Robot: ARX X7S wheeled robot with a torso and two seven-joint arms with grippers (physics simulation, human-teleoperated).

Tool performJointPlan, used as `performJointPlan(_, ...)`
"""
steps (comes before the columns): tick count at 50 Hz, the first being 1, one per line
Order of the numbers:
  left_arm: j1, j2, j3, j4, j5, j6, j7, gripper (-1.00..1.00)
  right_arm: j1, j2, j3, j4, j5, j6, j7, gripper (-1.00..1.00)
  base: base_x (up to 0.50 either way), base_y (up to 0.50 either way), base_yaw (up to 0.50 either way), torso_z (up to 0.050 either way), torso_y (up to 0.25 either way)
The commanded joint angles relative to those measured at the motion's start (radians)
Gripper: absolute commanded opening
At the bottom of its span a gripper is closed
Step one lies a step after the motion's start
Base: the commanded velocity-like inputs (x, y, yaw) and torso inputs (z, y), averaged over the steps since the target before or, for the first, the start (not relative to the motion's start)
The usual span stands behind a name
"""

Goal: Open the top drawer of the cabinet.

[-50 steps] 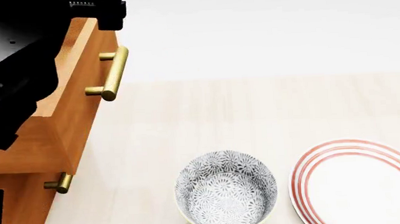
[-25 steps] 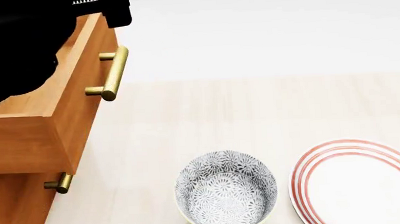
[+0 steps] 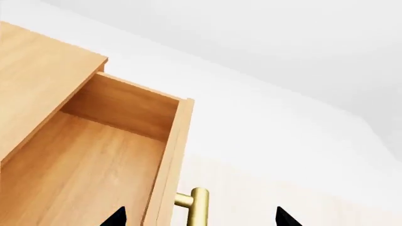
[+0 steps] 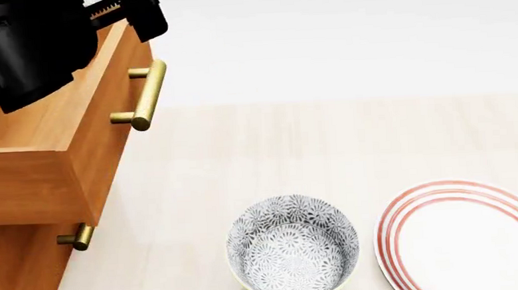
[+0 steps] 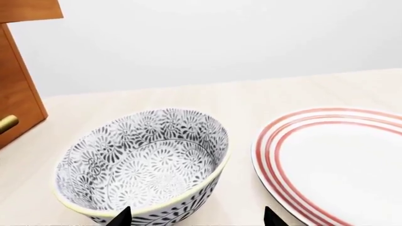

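Pale wood-grain flooring (image 4: pixel 330 141) under a white wall surrounds the cabinet (image 4: pixel 21 264). At the head view's left, the top drawer (image 4: pixel 72 128) is seen pulled out past the carcass, its interior bare, its brass handle (image 4: pixel 145 94) free. The left gripper (image 3: pixel 197 217) is spread apart beside it, likely released. The right gripper (image 5: pixel 195 217) is held apart in front of the bowl (image 5: pixel 144 160) and plate (image 5: pixel 333 160), apparently parked.

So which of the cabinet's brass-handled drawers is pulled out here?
The top drawer, with the long brass bar handle. Its box juts out past the cabinet front, interior exposed; the drawer below it sits flush.
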Motion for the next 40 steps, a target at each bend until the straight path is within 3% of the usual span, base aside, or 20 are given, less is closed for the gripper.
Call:
performJointPlan(1, 0.007, 0.015, -0.048, -0.008, -0.089, -0.019, -0.049, 1.00, -0.002, -0.016, 0.013, 0.002, -0.017, -0.003, -0.019, 1.00, 0.00, 0.00, 0.00, 0.000, 0.000)
performJointPlan(27, 0.023, 0.002, -0.025, -0.040, -0.190, -0.010, -0.097, 1.00, 0.004, -0.010, 0.015, -0.004, -0.002, 0.008, -0.008, 1.00, 0.00, 0.00, 0.00, 0.000, 0.000)
performJointPlan(40, -0.065, -0.005, -0.067, -0.213, -0.226, 0.034, -0.122, 1.00, 0.006, -0.012, 0.010, 0.014, -0.002, -0.003, -0.015, 1.00, 0.00, 0.00, 0.00, 0.000, 0.000)
